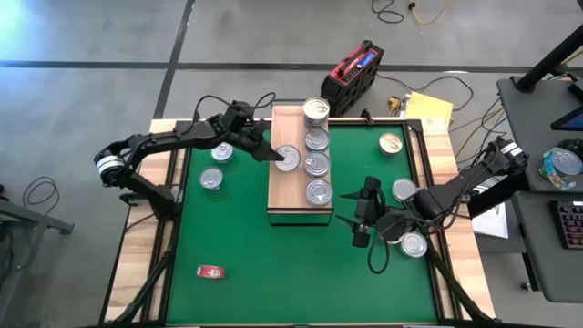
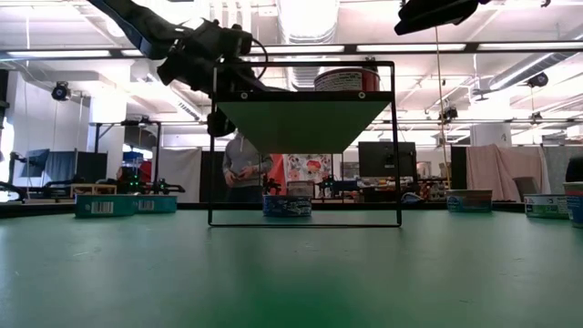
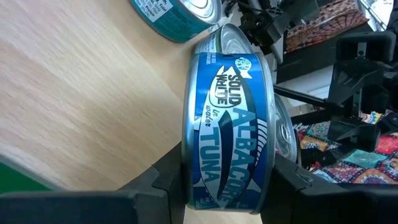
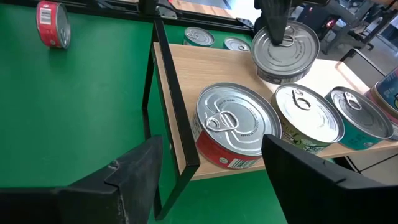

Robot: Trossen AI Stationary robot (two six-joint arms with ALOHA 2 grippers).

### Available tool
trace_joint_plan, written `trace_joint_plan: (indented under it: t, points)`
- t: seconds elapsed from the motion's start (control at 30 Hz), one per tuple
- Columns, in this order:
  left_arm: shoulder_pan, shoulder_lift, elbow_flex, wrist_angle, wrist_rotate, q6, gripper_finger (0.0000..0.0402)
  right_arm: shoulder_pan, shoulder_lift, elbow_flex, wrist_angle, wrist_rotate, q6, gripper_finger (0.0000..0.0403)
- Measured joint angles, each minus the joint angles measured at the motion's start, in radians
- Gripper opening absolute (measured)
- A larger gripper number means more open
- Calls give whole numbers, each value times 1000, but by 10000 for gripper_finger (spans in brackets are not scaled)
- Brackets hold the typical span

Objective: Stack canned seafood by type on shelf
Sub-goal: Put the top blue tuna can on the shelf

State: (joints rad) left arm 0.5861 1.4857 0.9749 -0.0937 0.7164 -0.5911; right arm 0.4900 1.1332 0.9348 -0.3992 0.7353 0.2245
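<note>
Left gripper [image 1: 279, 157] is clamped on a blue albacore tuna can [image 3: 230, 124], holding it at the left edge of the shelf [image 1: 281, 187], beside the row of cans [image 1: 317, 164] along its right edge. Right gripper [image 1: 362, 217] hangs spread and empty just off the shelf's near right corner. Recommendation: lower the tuna can flat onto bare board or a matching tin, release only once seated, and keep clear of the neighbouring row.

Counted from above: five tins on the shelf [image 1: 281, 187] — at [image 1: 315, 110], [image 1: 316, 138], [image 1: 316, 164], [image 1: 319, 191], [image 1: 287, 158]. Six more tins off the shelf: two left of it [image 1: 221, 152], [image 1: 211, 179], four right of it [image 1: 391, 143], [image 1: 404, 189], [image 1: 414, 244]. One small red object [image 1: 210, 271].
</note>
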Motion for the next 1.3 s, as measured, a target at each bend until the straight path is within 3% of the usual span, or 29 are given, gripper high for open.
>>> trace_joint_plan:
  t: [0.37, 0.73, 1.3]
  points:
    - [0, 0, 0, -3, -24, 32, 158, 0, 0, 0, 0, 0, 1, 262]
    - [0, 0, 7, -7, -54, 1, 164, 0, 0, 0, 0, -1, 2, 295]
    - [1, -1, 25, -29, -52, -21, 239, 0, 0, 0, 0, -1, 13, 326]
